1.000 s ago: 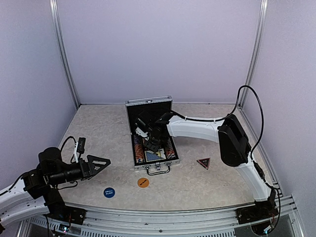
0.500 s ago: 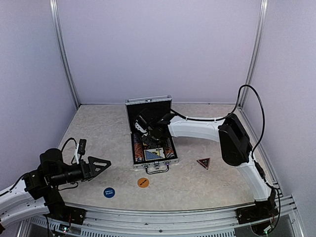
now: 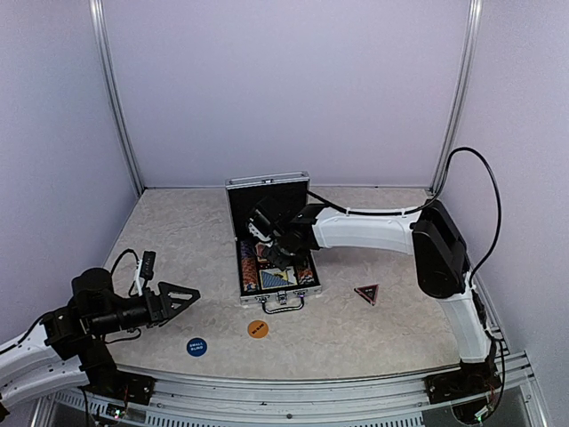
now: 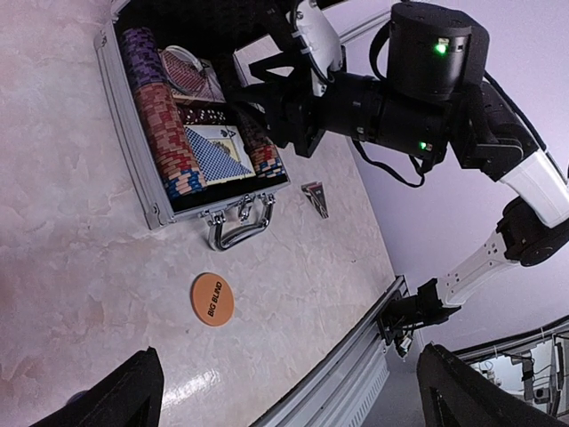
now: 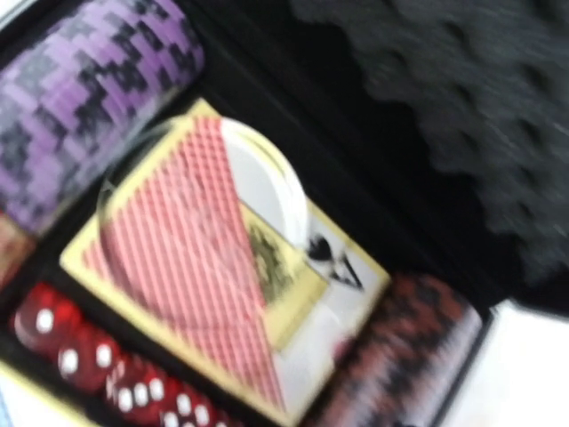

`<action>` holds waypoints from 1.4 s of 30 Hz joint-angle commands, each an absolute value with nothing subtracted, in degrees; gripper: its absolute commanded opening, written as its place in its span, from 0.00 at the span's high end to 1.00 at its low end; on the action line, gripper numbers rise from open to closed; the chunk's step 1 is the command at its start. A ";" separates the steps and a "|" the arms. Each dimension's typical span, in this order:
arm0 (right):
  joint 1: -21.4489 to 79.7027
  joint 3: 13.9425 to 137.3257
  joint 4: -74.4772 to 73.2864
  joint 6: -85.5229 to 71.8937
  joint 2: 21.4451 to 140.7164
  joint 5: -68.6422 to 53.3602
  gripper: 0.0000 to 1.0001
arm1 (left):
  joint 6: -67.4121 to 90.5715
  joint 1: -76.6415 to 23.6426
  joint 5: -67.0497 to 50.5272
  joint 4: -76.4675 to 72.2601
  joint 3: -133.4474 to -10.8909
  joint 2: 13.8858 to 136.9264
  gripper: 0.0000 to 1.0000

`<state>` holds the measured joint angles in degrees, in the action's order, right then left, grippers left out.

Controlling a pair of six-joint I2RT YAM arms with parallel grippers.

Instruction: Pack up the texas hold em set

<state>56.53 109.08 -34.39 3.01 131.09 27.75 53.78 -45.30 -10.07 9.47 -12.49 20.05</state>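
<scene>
On our left, the left arm's fingers (image 3: 184, 294) are spread wide with nothing between them, hovering low over the table (image 3: 178, 240), well apart from the case. Just nearer to us than them a blue disc (image 3: 196, 346) lies flat on the table, printed "SMALL BLIND" in white. To its right is an orange disc (image 4: 212, 299) reading "BIG BLIND" in dark letters. Further right a dark triangle (image 3: 366, 293) with a red edge lies on its own; we cannot read any writing on it. Past the orange disc the small silver case (image 4: 124, 133) stands open, its metal handle (image 4: 238, 224) toward us and its black-lined lid upright at the back. Inside, a row of striped chips (image 4: 169, 133) runs along the left side, purple ones at the far end, and a row of about the same length fills the right. Between the rows a blue-backed deck (image 4: 218, 147) showing an ace-of-spades mark lies nearest the handle, then a few red dice (image 5: 71, 347), then a red-backed deck (image 5: 204, 276) with a clear disc (image 5: 258, 182) resting on it. The right arm's fingers (image 3: 269, 242) hang over the far part of the case; we cannot tell how wide they are.
</scene>
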 commanded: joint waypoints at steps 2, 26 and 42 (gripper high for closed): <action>56.99 105.77 -38.88 -2.06 124.59 28.67 0.46 | 53.79 -44.91 -10.33 8.10 -11.95 18.89 0.01; 47.43 64.08 -38.58 -27.27 95.26 18.59 0.00 | 52.86 -45.09 -12.28 6.26 -13.88 19.89 0.01; 41.75 57.73 -31.44 -31.25 99.52 16.83 0.00 | 52.05 -45.04 -12.06 8.02 -14.00 18.10 0.01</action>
